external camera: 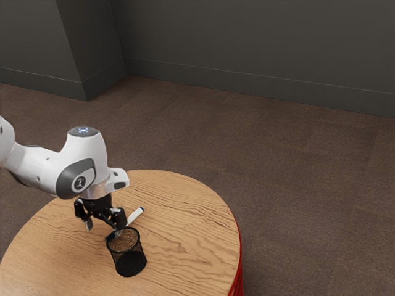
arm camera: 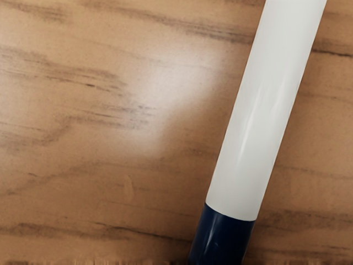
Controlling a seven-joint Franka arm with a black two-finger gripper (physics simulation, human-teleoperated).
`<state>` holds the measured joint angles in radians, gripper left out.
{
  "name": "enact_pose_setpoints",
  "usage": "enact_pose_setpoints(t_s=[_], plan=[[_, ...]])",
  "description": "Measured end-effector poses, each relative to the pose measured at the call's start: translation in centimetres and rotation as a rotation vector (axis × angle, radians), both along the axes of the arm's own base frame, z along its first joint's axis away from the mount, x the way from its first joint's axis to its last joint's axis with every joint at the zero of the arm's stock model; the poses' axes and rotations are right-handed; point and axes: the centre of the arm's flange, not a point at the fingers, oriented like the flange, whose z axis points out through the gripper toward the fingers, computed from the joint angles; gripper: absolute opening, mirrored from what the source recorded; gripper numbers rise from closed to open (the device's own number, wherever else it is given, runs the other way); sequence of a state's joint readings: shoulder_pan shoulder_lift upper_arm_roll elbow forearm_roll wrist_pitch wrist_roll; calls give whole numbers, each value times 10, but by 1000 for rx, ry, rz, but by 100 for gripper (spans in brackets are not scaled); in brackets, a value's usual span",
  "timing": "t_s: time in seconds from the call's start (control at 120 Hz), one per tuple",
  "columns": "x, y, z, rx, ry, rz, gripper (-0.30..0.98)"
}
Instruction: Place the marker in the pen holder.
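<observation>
1. Exterior view: my claw [external camera: 103,226] is released, low over the table [external camera: 191,234].
2. Marker [external camera: 135,215] lies on the table, near the holder [external camera: 129,263].
3. Judged step: pre-grasp. Next: centre over marker, lower, close across it.

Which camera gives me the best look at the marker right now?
The wrist view: the marker is large there, its white barrel and dark blue section plain, though it runs out of frame at both ends. The exterior view shows it small, lying on the table by the pen holder, partly hidden.
</observation>
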<state>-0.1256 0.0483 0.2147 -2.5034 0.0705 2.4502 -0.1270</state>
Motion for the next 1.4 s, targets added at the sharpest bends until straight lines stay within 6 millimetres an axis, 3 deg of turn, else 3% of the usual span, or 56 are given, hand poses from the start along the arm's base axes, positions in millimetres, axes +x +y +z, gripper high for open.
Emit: enact_pose_setpoints(t_s=[0.1, 0.383, 0.642, 0.825, 1.4], plan=[[-7, 3, -5, -4, -11, 1, 69], [0, 4, -7, 2, -49, -72, 67], [2, 2, -2, -4, -78, -117, 33], [-4, 1, -2, -18, -78, -119, 20], [-9, -11, -9, -45, -70, -138, 15]])
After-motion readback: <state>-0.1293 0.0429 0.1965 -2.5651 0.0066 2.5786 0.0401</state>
